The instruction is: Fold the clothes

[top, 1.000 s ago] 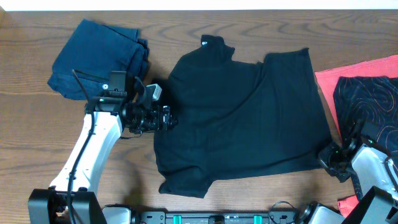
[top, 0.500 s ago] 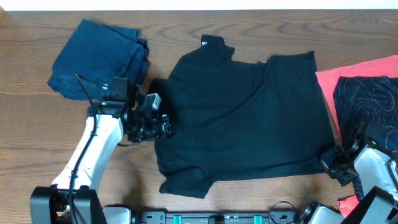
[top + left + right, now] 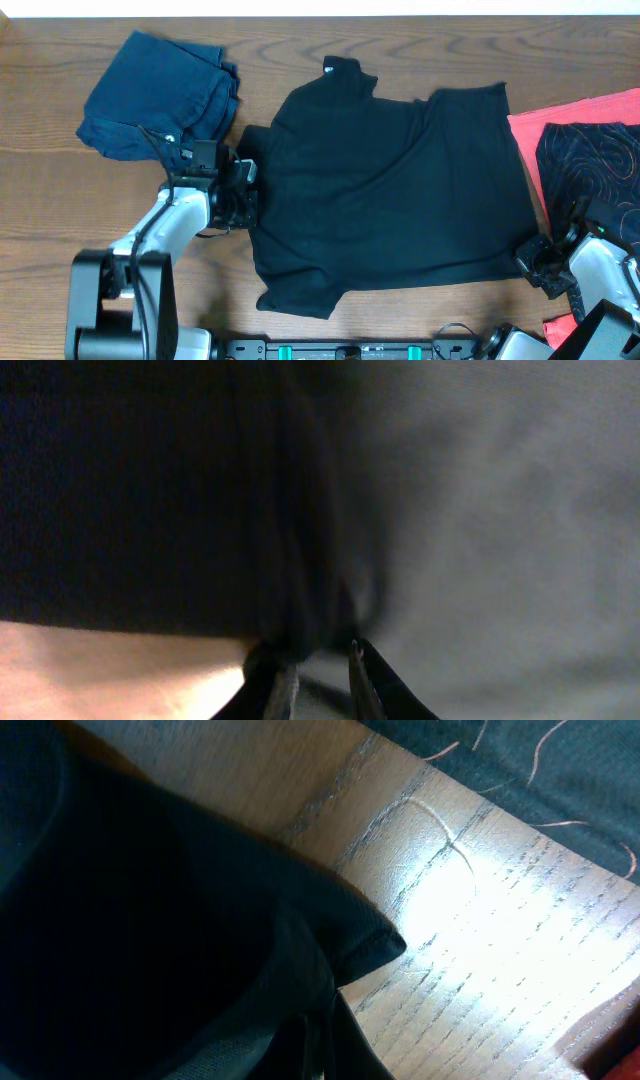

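Observation:
A black T-shirt [image 3: 390, 190] lies spread on the wooden table, collar and white tag toward the far edge. My left gripper [image 3: 250, 195] is at the shirt's left edge. In the left wrist view its fingers [image 3: 320, 675] stand close together with a bunched fold of the black cloth [image 3: 180, 490] just ahead of the tips, not yet pinched. My right gripper [image 3: 528, 258] is at the shirt's near right corner. The right wrist view shows it [image 3: 325, 1040] shut on the dark hem [image 3: 130, 920] just above the tabletop.
A folded dark blue garment [image 3: 155, 95] sits at the back left, close behind the left arm. A red cloth [image 3: 580, 110] with a black patterned garment [image 3: 595, 160] on it lies at the right edge. Bare wood [image 3: 330, 40] shows along the far side.
My left gripper has drawn back a little to the shirt's left edge and narrowed its wide-open fingers to a small gap. The shirt's right edge shifted slightly right. The right gripper stayed shut.

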### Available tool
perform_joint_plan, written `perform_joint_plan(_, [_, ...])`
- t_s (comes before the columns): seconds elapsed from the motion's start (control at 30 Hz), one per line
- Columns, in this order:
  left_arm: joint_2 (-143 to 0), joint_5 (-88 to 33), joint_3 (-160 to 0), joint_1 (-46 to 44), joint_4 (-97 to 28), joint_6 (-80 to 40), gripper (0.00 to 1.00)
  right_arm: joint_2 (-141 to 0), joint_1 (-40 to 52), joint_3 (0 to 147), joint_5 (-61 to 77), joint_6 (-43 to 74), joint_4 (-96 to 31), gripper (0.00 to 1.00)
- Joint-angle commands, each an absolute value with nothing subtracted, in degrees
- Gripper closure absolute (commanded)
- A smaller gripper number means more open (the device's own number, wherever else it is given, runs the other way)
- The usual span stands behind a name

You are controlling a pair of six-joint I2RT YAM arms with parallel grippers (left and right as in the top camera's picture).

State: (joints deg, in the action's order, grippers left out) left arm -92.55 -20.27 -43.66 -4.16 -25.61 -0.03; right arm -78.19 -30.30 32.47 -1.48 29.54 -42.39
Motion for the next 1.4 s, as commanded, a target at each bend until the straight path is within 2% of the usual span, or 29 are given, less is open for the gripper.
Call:
perform_joint_plan(0.0, [-95.5, -8.3, -43.1, -3.9, -22.4, -0.7, 0.81, -79.0, -31.1, 31.1, -5.6, 30.4, -42.7, 0.99])
perform_joint_plan(0.03, [-95.7, -5.0, -43.1, -3.7, -21.3, -2.6, 0.85, -79.0, -31.1, 31.1, -5.6, 30.4, -42.7, 0.99])
perform_joint_plan(0.1, [-95.7, -2.2, -43.9, -3.0, -20.1, -4.8, 0.85, -79.0, -31.1, 31.1, -5.6, 30.4, -42.7, 0.99])
perform_joint_plan(0.33, [-95.6, -2.5, -50.5, -2.0, -22.1, -4.8, 0.83, -79.0, -31.1, 31.1, -5.5, 30.4, -43.1, 0.99])
perform_joint_plan(0.43, [-95.4, -5.1, -53.2, -2.0, -25.9, -4.8, 0.67, -79.0, -31.1, 31.1, -5.5, 30.4, -43.1, 0.99])
perform_joint_plan(0.47, [-95.2, -6.8, -54.1, -2.0, -27.9, -4.8, 0.59, -79.0, -31.1, 31.1, -5.5, 30.4, -43.1, 0.99])
perform_joint_plan(0.53, [-94.4, -9.5, -55.9, -2.0, -32.9, -4.8, 0.51, -79.0, -31.1, 31.1, -5.5, 30.4, -43.1, 0.99])
perform_joint_plan(0.77, [-88.6, -19.7, -58.6, -2.0, -49.9, -5.0, 0.38, -79.0, -31.1, 31.1, -5.5, 30.4, -43.1, 0.98])
perform_joint_plan(0.93, [-87.0, -27.4, -58.3, -2.2, -60.4, -5.0, 0.37, -79.0, -31.1, 31.1, -5.5, 30.4, -43.0, 0.98])
perform_joint_plan(1.03, [-87.0, -28.0, -55.6, -3.2, -63.1, -5.6, 0.37, -79.0, -31.1, 31.1, -5.6, 30.4, -43.0, 0.98])
perform_joint_plan(1.37, [-87.0, -28.0, -40.6, -4.1, -53.5, -15.1, 0.38, -79.0, -31.1, 31.1, -5.5, 30.4, -42.8, 0.96])
